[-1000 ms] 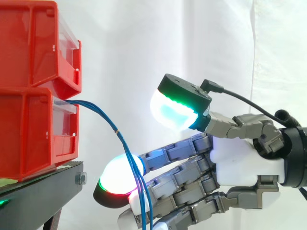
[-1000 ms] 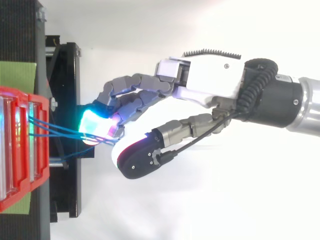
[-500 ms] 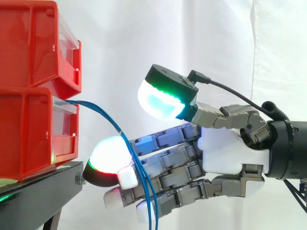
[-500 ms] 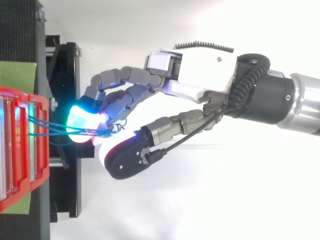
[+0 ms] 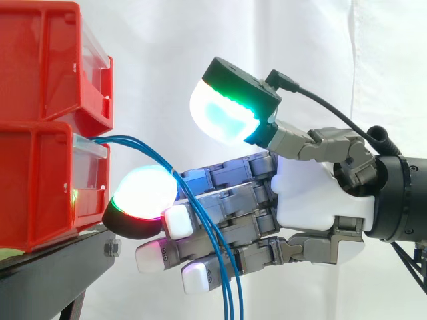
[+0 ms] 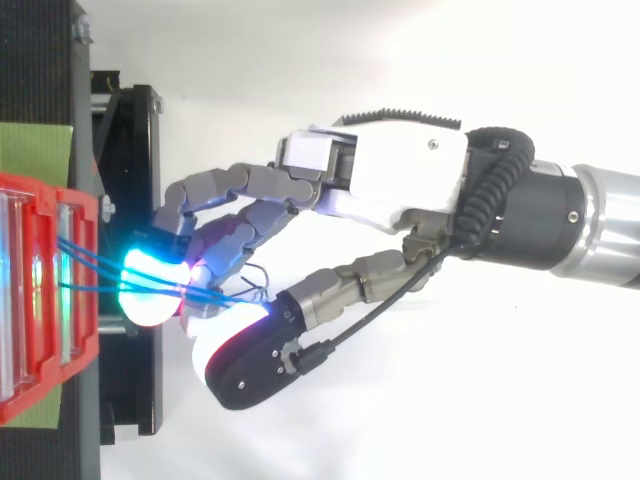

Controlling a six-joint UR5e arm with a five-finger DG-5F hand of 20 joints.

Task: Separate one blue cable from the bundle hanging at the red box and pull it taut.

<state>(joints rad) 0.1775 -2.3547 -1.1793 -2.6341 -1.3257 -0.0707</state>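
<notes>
My hand (image 5: 313, 200) reaches level toward the red box (image 5: 40, 187), fingers straight and spread, thumb raised well above them. The blue cables (image 5: 123, 140) drape across my fingers, unpinched.

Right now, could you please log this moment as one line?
hand: open, thumb raised | cables: slack, from box across fingers | pinch: none yet | taut: no
</notes>
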